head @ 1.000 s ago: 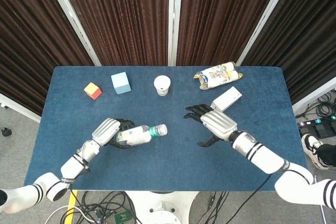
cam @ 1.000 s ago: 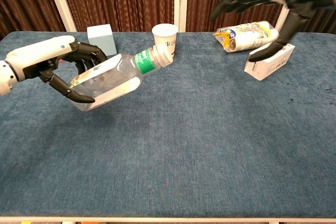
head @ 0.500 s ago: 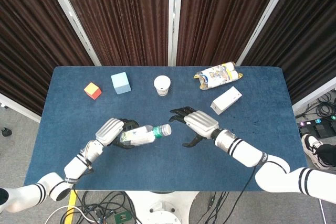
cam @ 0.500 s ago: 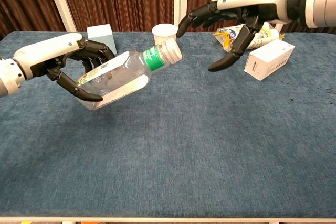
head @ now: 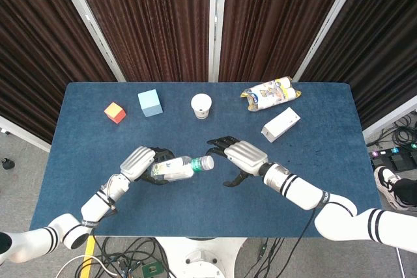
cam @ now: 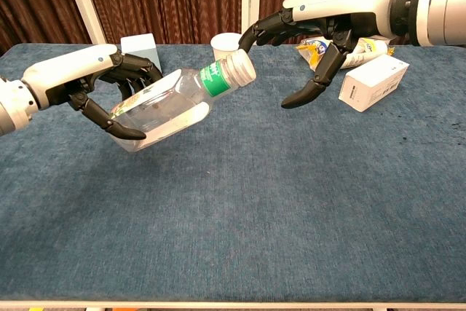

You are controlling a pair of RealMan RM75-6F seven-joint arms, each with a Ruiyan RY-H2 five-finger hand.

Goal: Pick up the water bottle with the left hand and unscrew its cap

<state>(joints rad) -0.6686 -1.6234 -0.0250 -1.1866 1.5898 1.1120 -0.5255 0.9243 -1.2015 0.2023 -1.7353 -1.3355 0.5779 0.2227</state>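
Here we see clear water bottle (cam: 164, 105), green label band, white cap (cam: 238, 67) on, tilted with cap toward 2 o'clock, lifted off table (cam: 306, 209). Our left hand (cam: 87, 81) wraps bottle body. Our right hand (cam: 320, 34), fingers spread, holds nothing, fingertips just beside cap. Broad bare blue cloth toward 6 o'clock edge.

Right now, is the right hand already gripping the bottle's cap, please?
No, the right hand is open beside the cap, its fingers apart from it.
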